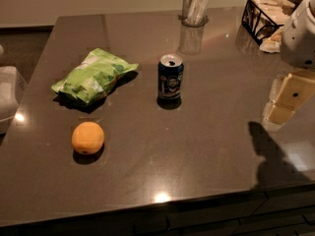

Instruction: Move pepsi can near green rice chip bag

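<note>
Can (pixel 170 77) stands upright mid-tabletop (pixel 206 151), a bit toward the far edge, opened top up. Nothing touches it. Chip bag (pixel 93 76) lies flat toward the left edge with a clear gap to the can. That's not yet beside it, so by my read the move isn't done. Orange (pixel 88 137) sits in front of the bag, nearer the near-left corner, apart from both. Glass (pixel 195 6) is at the far edge behind the can and the wire basket (pixel 261 16) at the far-right corner, both out of the lane.

Claw (pixel 288 100) hangs over the right edge, above the tabletop, with its shadow falling toward the near-right corner. Can't tell how far open it is. It has hold of nothing I can see. It's likely high and off to the side to leave an open approach to the can.

Can is well apart from the claw, toward the left edge from it and slightly farther back. Only bare tabletop lies between them. My read is that the reach comes next. An upright can suits a side grasp, then a short carry toward the left edge. Set it down just short of the bag, clear of the orange.
</note>
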Robot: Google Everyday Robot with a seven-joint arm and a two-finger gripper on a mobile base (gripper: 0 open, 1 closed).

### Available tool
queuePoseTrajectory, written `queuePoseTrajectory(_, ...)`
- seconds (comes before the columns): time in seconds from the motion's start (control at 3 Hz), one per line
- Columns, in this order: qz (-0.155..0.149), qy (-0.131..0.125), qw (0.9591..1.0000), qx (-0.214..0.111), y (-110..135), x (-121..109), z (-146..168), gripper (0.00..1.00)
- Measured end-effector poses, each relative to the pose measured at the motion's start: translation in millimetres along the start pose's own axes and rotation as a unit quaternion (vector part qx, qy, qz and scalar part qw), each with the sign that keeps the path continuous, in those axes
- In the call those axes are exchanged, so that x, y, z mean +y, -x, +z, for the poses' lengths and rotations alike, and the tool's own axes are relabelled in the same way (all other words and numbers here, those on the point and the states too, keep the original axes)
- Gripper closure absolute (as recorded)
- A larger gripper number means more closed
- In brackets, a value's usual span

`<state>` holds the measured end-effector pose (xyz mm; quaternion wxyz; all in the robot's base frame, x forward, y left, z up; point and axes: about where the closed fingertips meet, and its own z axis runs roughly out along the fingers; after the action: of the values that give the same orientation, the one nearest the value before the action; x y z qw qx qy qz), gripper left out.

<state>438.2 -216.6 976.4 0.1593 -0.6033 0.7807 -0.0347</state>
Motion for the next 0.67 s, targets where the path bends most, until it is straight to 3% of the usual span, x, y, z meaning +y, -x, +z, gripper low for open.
queuePoseTrajectory(0.33, 0.0, -0.002, 1.0, -0.001, 1, -1, 0, 0.0)
queuePoseTrajectory(0.67, 0.011, -0.001, 0.9994, -0.032, 14, -8, 9, 0.0)
